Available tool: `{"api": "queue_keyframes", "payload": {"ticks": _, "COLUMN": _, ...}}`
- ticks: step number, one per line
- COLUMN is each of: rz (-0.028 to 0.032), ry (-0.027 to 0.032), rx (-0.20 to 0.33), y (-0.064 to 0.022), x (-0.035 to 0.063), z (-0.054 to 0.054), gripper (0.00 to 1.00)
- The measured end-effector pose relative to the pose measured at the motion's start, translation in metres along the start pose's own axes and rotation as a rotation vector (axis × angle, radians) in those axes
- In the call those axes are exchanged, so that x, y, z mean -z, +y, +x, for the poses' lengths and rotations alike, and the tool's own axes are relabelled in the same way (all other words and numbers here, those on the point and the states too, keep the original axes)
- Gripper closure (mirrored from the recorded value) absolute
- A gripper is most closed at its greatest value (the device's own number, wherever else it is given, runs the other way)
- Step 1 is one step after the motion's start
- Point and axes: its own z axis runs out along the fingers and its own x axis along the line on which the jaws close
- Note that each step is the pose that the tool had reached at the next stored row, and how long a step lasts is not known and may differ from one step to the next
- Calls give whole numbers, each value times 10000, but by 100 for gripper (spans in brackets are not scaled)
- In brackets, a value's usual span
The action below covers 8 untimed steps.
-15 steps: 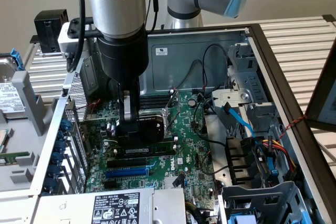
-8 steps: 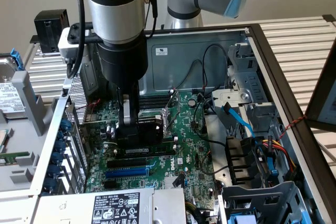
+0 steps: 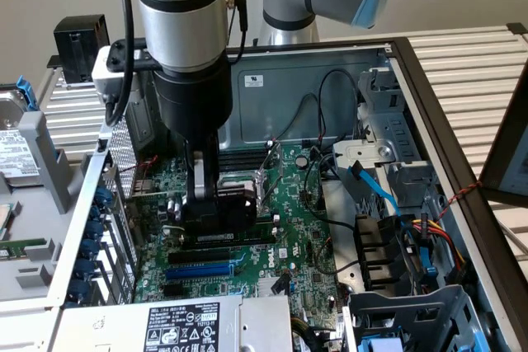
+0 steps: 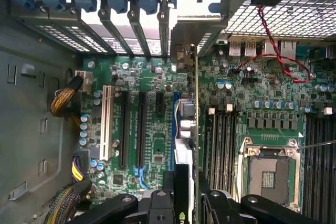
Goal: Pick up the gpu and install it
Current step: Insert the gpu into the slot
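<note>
Now, gpu gripped in hand, upright over motherboard.

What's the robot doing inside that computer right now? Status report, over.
Gripper shut on gpu. Card upright, edge down over motherboard slots; seated or not, can't tell. Red-black wire off to the side, clear.

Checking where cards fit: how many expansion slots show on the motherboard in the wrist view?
5, side by side: one white slot, two long black slots, one short black slot, and a blue slot next to the gpu. The gpu may hide another.
</note>
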Motion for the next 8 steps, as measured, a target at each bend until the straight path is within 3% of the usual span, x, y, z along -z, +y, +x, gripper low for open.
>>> {"api": "queue_keyframes", "payload": {"ticks": 8, "rz": 1, "ry": 3, "rx": -102, "y": 3, "x": -36, "z": 21, "gripper": 73}}
